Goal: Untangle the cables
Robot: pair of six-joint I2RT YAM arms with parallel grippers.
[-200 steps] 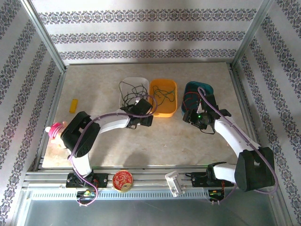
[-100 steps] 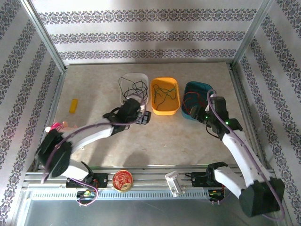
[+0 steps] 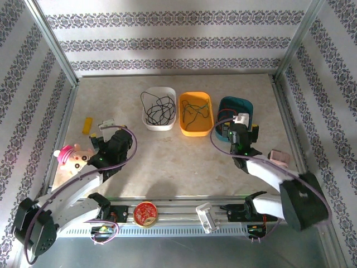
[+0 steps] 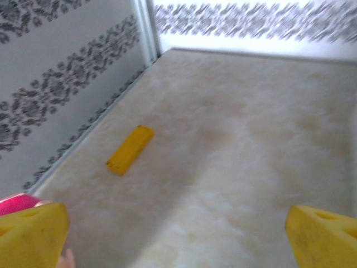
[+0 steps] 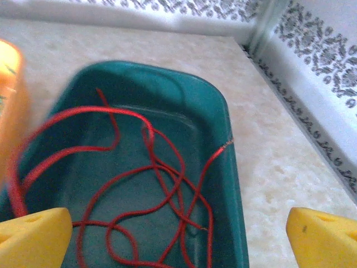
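Three cables lie sorted in three bins. The black cable (image 3: 158,109) is coiled in a white bin (image 3: 170,125). The green cable (image 3: 195,110) lies in an orange bin (image 3: 183,129). The red cable (image 5: 150,184) loops inside a teal bin (image 5: 226,128), with one end draped over its right rim; from above the teal bin (image 3: 245,104) sits rightmost. My right gripper (image 5: 178,240) hangs open above that bin's near end (image 3: 239,121), holding nothing. My left gripper (image 4: 178,240) is open over bare tabletop at the left (image 3: 106,128), far from the bins.
A yellow block (image 4: 129,148) lies near the left wall (image 3: 87,125). A pink toy (image 3: 70,156) sits at the left edge, close to the left arm. A red round tin (image 3: 146,214) and a clear plastic piece (image 3: 205,216) rest on the front rail.
The left arm has pulled back from the white bin to the near left of the table. The right arm has shifted, its gripper still over the teal bin's near end.
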